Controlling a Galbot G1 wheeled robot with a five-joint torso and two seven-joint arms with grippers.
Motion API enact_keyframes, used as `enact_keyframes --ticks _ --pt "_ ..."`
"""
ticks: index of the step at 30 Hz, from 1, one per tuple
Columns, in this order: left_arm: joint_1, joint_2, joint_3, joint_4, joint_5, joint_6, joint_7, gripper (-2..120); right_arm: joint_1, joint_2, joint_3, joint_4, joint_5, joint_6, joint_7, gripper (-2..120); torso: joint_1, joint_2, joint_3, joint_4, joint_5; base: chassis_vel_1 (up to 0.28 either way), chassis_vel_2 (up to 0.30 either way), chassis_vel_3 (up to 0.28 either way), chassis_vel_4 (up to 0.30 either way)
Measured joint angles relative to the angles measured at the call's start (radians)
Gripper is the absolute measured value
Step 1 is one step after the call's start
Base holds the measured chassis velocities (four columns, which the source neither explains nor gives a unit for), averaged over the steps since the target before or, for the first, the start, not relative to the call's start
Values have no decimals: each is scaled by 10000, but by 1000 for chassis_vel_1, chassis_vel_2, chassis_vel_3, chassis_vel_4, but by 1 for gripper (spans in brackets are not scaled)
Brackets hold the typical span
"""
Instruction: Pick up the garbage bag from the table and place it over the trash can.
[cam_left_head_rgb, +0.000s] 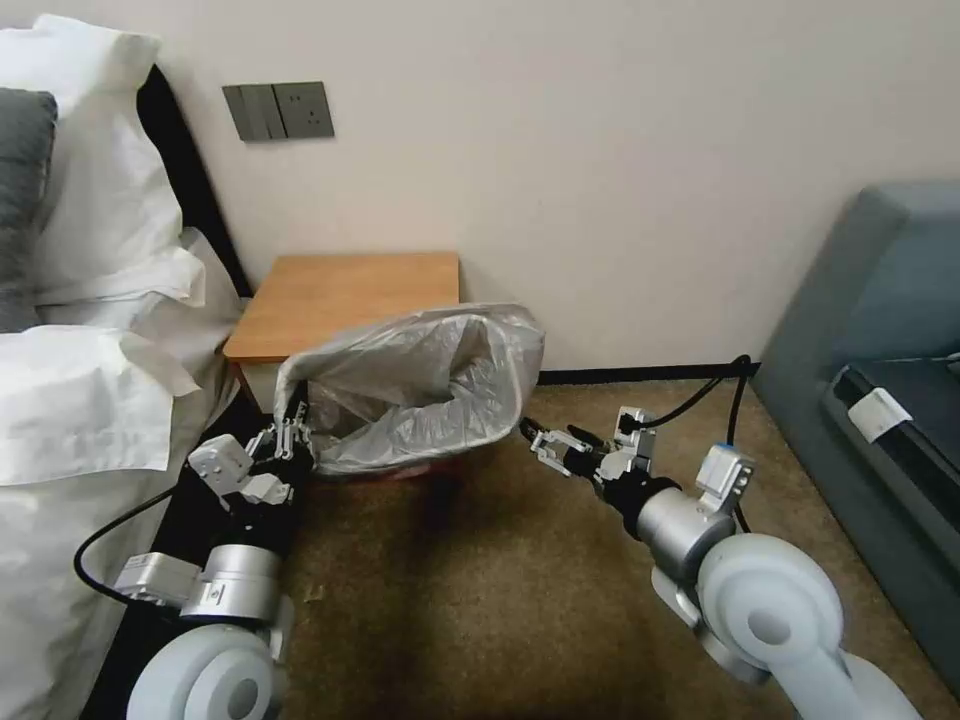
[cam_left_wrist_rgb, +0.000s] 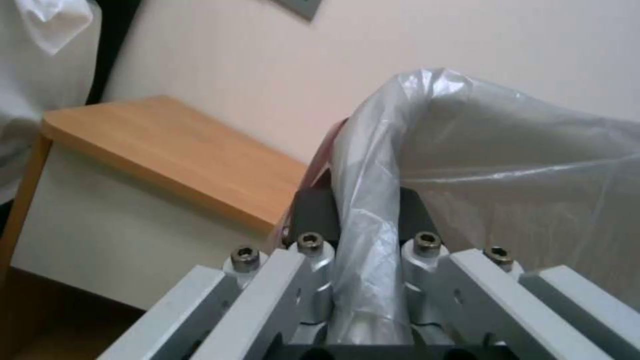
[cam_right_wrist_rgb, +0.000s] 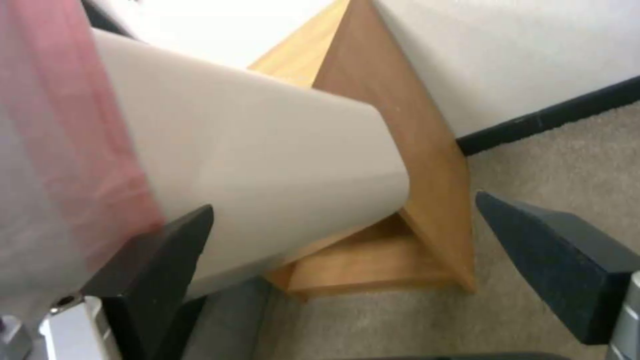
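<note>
Left gripper (cam_left_wrist_rgb: 363, 220) fingers pinching crinkly translucent grey plastic garbage bag (cam_left_head_rgb: 420, 385), bag mouth stretching rightward from fingers; right gripper (cam_left_head_rgb: 537, 437) spread, beside beige plastic trash can (cam_right_wrist_rgb: 267, 175), bag's far edge just beyond fingertips

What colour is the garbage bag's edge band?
Pinkish-red, on the translucent grey garbage bag; clearest in the right wrist view.

The carpeted floor (cam_left_head_rgb: 480, 600) is carrying the table (cam_left_head_rgb: 345, 300), standing against the wall, and the trash can (cam_right_wrist_rgb: 267, 165), sitting just beside the table; the tabletop is lying bare.
</note>
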Motion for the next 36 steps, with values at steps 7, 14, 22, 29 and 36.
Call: enact_keyframes --ticks 7,14,22,29,36 --pt "52 26 -45 2 -138 3 25 8 -128 -122 429 -729 -681 88 -932 100 1 0 1 0 1 0 0 0 0" --pt "-99 125 -120 146 -778 176 87 8 -698 -677 1661 -527 -903 993 -2532 100 0 0 0 -2 0 0 0 0 0" --pt "-33 174 -123 111 -987 284 199 8 90 -834 3361 -132 2757 1248 -2736 100 0 0 0 -1 1 0 0 0 0" --pt "135 200 -97 110 -1032 284 717 8 839 -889 2725 331 5208 1136 -1981 100 0 0 0 1 1 0 0 0 0" --pt "59 203 29 127 -938 282 803 8 1385 -477 2220 550 7528 1037 -167 100 0 0 0 0 0 0 0 0 0"
